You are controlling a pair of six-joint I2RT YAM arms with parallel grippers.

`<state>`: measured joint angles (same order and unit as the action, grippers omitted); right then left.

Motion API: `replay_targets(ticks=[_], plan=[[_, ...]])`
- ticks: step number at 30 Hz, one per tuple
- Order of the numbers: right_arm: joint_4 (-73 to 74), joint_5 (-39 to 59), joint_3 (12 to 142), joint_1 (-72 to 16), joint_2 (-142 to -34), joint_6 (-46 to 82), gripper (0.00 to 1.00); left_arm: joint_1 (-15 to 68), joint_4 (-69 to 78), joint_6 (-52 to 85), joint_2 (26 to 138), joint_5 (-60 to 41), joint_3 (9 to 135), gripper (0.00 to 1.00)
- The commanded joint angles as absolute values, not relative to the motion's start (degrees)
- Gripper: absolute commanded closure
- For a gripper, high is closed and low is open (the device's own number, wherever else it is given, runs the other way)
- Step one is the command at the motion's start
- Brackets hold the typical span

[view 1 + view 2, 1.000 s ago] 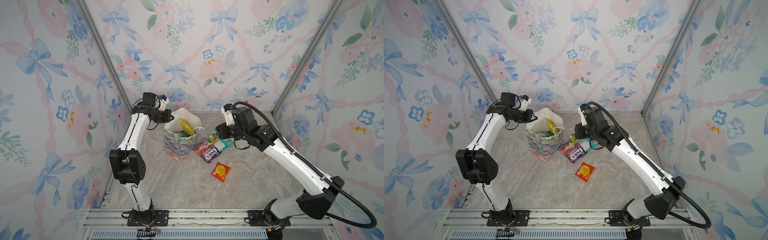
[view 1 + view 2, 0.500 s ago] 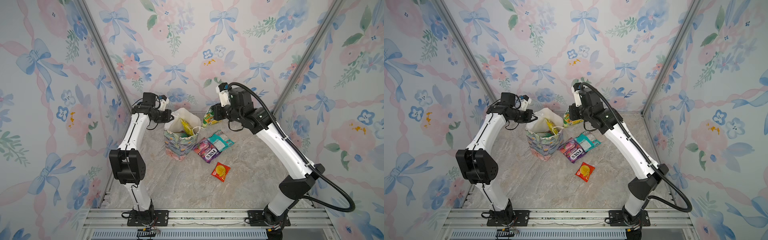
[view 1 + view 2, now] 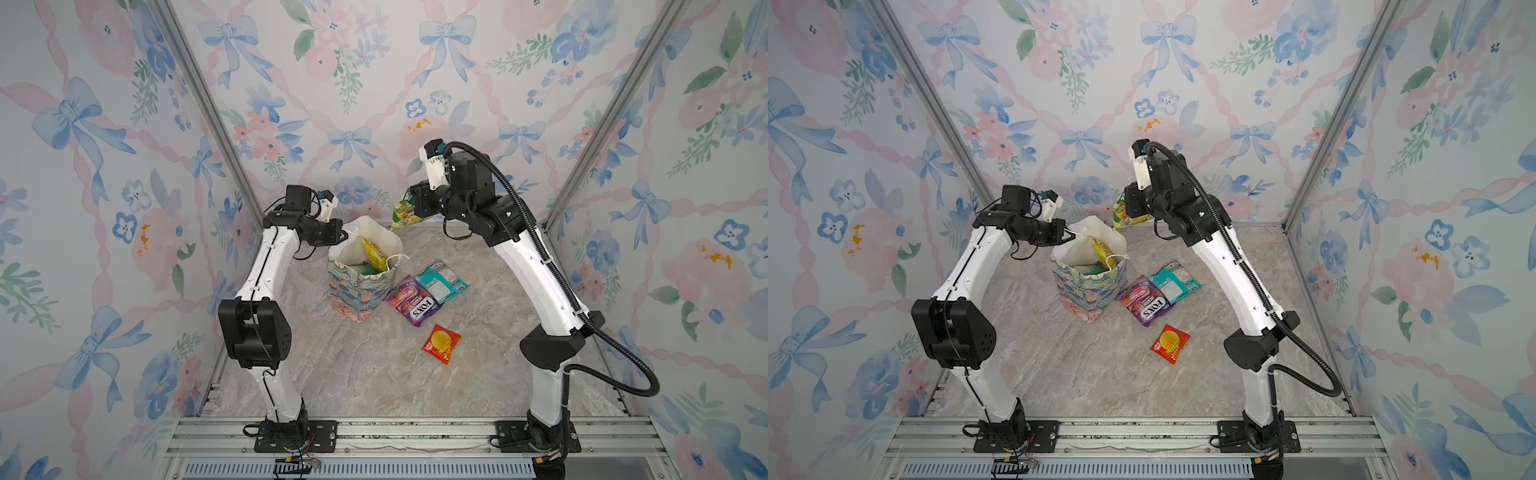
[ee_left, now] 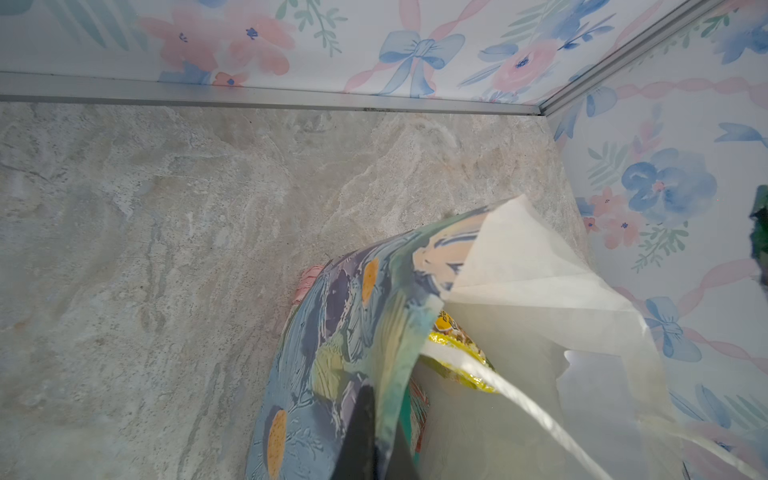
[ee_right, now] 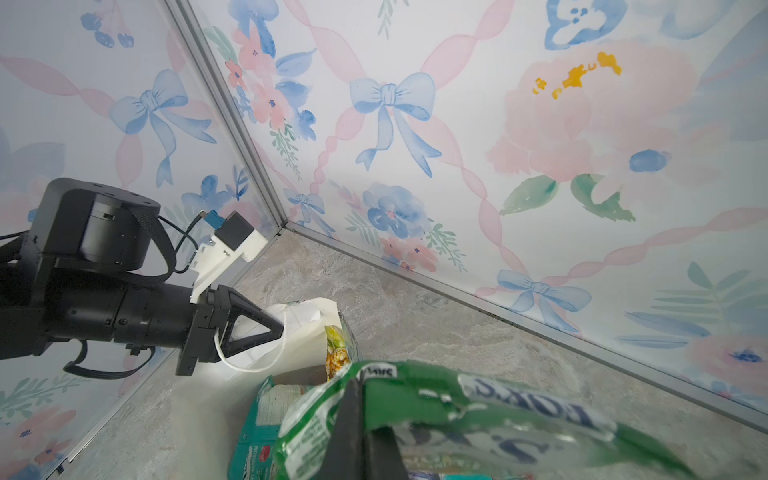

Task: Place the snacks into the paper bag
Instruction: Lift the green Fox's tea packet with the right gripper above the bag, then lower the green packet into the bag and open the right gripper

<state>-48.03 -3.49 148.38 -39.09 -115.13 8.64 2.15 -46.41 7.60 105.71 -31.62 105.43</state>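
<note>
The floral paper bag [image 3: 360,291] [image 3: 1086,291] stands upright and open at the middle rear of the table. My left gripper [image 3: 344,236] [image 3: 1072,237] [image 4: 376,440] is shut on the bag's left rim [image 4: 399,332], one finger outside and one inside. A yellow packet [image 3: 374,251] [image 4: 461,353] stands inside the bag. My right gripper [image 3: 411,208] [image 3: 1128,208] [image 5: 363,428] is shut on a green FOX'S packet [image 3: 402,214] [image 5: 478,407], held in the air behind and to the right of the bag's mouth.
Three snacks lie on the table right of the bag: a purple FOX'S packet [image 3: 411,301] [image 3: 1144,303], a teal one [image 3: 442,282] [image 3: 1175,280] and a red one [image 3: 441,343] [image 3: 1170,343]. The back wall [image 3: 374,124] is close behind the right gripper.
My right gripper has lifted the green packet off the table beside the other packets and carried it up and back, above the bag's far side. The left arm has not moved.
</note>
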Motion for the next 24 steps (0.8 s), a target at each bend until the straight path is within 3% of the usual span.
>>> replay_targets(ticks=[1, 24], plan=[[-49.0, -2.6, 151.3, -41.6, -116.4, 7.4, 1.00, 1.9, -46.7, 7.8, 105.9, -33.2, 105.1, 1.00], [-48.5, -9.6, 144.9, -52.3, -118.9, 8.3, 1.00, 1.9, -46.7, 7.7, 105.7, -33.2, 105.0, 1.00]])
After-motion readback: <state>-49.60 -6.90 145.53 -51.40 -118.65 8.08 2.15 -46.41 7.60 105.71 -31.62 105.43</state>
